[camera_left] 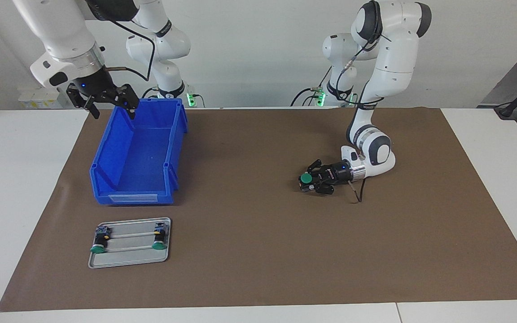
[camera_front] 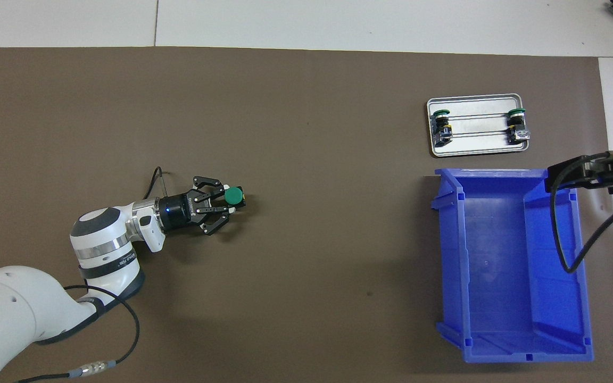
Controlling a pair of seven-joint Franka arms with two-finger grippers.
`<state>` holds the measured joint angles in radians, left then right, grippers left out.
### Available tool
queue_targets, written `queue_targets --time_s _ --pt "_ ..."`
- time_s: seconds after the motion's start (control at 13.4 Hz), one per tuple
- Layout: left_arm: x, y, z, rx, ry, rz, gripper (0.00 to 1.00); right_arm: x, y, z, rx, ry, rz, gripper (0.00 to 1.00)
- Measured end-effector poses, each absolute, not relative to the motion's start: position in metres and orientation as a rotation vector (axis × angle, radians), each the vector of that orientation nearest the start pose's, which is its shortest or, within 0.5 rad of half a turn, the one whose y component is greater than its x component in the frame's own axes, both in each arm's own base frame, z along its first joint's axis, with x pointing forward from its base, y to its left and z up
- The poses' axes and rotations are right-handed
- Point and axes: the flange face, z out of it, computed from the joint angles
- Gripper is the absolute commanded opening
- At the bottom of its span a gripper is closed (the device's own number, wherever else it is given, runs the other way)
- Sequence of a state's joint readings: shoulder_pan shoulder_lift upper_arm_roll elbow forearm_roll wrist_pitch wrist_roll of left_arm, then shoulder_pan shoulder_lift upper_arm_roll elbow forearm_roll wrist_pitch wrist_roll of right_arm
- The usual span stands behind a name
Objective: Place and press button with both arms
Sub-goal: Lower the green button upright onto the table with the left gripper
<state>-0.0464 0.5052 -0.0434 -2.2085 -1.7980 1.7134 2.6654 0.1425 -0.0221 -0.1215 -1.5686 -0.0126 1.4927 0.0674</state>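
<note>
Brown-matted tabletop [camera_left: 249,251]: left gripper [camera_left: 308,181] low over the mat, fingers clamped on the button [camera_left: 305,178], cap up, probably for setting down and pressing; right gripper [camera_left: 106,99] waiting, fingers wide, above the blue bin [camera_left: 175,130]; two spare buttons on the tray [camera_left: 128,262].

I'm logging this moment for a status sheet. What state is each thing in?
button: upright, green cap up, gripped by the left hand low on the brown mat.
right hand: open, holding nothing, over the bin's corner.
blue bin: upright, nothing inside.
metal tray: flat on the mat.
two spare buttons: lying on their sides in the tray.
</note>
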Motion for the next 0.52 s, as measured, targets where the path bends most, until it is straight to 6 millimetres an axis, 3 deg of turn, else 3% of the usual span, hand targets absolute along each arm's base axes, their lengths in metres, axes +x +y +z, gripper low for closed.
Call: queue_targets --time_s 0.15,0.52 --pt "0.5106 -0.1377 0.1716 1.379 -1.083 1.28 0.59 0.5395 0.0091 0.6309 -3.152 0.074 0.084 1.0" --pt "0.5101 -0.1363 0.1707 1.385 -1.089 1.276 0.86 0.5395 0.0091 0.6309 -3.152 0.074 0.084 1.0"
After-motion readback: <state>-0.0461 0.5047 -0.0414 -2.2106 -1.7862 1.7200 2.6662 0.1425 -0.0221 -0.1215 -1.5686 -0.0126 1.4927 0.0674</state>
